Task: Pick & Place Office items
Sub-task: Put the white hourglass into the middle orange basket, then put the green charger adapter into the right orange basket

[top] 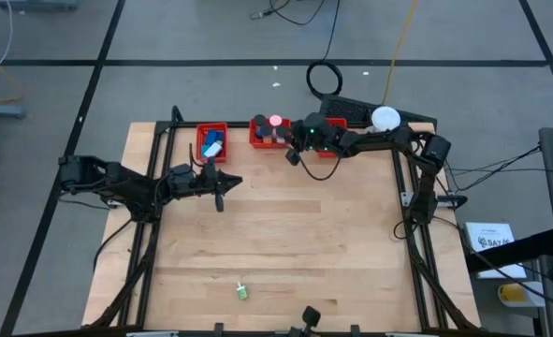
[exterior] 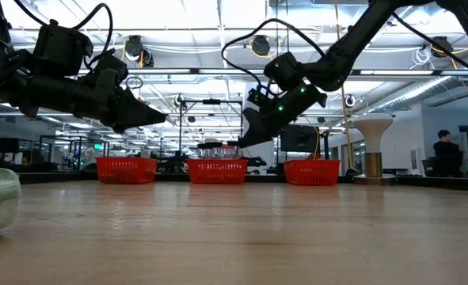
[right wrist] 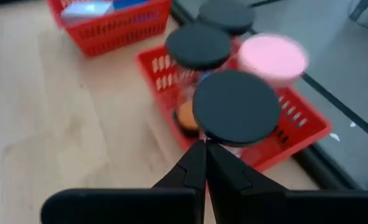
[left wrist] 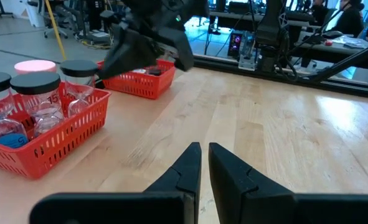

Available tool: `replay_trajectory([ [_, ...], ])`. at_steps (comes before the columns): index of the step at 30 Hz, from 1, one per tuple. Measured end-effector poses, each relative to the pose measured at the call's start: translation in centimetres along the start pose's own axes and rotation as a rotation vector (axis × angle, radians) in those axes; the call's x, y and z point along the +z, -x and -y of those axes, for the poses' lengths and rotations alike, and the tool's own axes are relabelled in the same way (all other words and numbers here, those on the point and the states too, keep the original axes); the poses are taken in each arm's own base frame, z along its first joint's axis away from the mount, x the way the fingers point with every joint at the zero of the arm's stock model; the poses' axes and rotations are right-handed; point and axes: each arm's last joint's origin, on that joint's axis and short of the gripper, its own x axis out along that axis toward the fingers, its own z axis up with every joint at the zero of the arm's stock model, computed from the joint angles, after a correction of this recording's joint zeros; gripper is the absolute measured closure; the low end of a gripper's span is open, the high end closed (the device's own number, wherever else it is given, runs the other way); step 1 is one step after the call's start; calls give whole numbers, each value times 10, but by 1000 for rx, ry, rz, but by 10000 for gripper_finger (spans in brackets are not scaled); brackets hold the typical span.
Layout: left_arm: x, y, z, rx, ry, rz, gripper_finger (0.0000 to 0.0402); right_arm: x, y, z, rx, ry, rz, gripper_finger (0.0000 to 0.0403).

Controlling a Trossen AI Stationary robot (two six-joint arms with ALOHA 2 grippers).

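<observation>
My right gripper (right wrist: 206,147) has jaws together on nothing, just short of the black-lidded clear jars (right wrist: 236,107) in the middle red plastic bin (right wrist: 299,132). My left gripper (left wrist: 203,163) is also pinched empty. Blue blocks (top: 212,146) sit in the left red bin (top: 202,131). Near the counter's front edge, a green roll (top: 242,292) waits: mostly done, I'd say.

One camera looks straight down on my counter (top: 285,243), another level across it, both wrist cameras near the middle red bin (right wrist: 296,134).
</observation>
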Motion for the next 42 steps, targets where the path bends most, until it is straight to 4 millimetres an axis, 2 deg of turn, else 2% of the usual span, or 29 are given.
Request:
replay_trajectory([
  [5, 0, 0, 0, -1, 53, 0, 371, 2, 2, 1, -1, -5, 8, 402],
  [10, -1, 0, 3, -80, 65, -18, 371, 12, 24, -24, 54, 65, -11, 402],
  [16, -4, -4, 17, -197, 9, -87, 371, -27, 60, -70, 169, 106, 9, 402],
  [20, -3, -17, 35, -259, -29, -214, 371, -49, 86, -95, 213, 94, 74, 403],
  [24, 8, -31, 58, -277, -118, -331, 371, -68, 110, -112, 252, 98, 125, 403],
  [32, 35, -43, 99, -335, -224, -506, 371, -98, 143, -129, 333, 87, 286, 403],
  [37, 45, -37, 121, -341, -269, -609, 371, -111, 155, -133, 344, 46, 314, 403],
  [42, 48, -29, 138, -352, -281, -676, 384, -121, 164, -146, 318, 49, 306, 403],
])
